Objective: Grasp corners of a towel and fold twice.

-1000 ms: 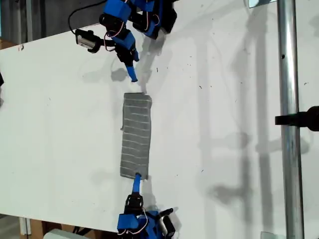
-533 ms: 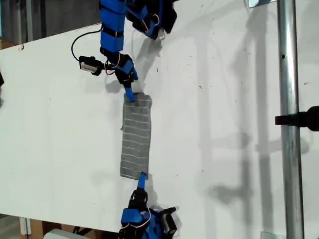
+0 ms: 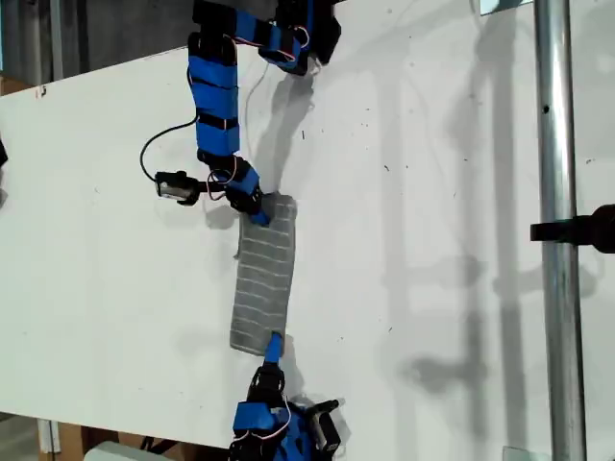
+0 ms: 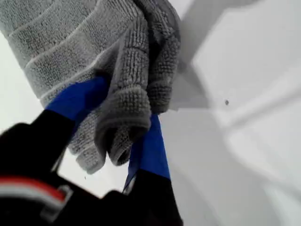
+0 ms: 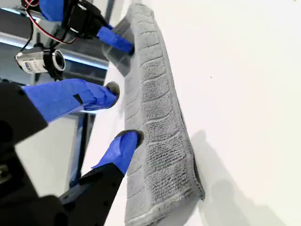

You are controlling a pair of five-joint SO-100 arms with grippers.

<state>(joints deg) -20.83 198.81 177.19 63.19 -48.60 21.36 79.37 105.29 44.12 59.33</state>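
Observation:
The towel (image 3: 263,279), grey with thin white stripes, lies folded into a narrow strip on the white table (image 3: 432,192), running from the exterior view's top toward its bottom. My first gripper (image 3: 259,213) reaches down from the top of the exterior view. It is shut on the towel's upper end, and bunched cloth (image 4: 127,94) sits between its blue fingers (image 4: 80,99). My second gripper (image 3: 273,348) stands at the strip's lower end. Its fingers (image 5: 124,143) are open just beside the towel's (image 5: 160,122) edge and hold nothing. Single corners cannot be told apart in the bunched cloth.
A metal pole (image 3: 554,230) with a black clamp (image 3: 588,229) runs down the exterior view's right side. The table's edge slants across that view's upper left. The first arm's wrist camera (image 3: 176,185) sticks out toward the exterior view's left of the towel.
My first gripper came down from beyond the towel's upper end, shut on that end and drew it toward the exterior view's bottom. My second gripper edged slightly back off the lower end.

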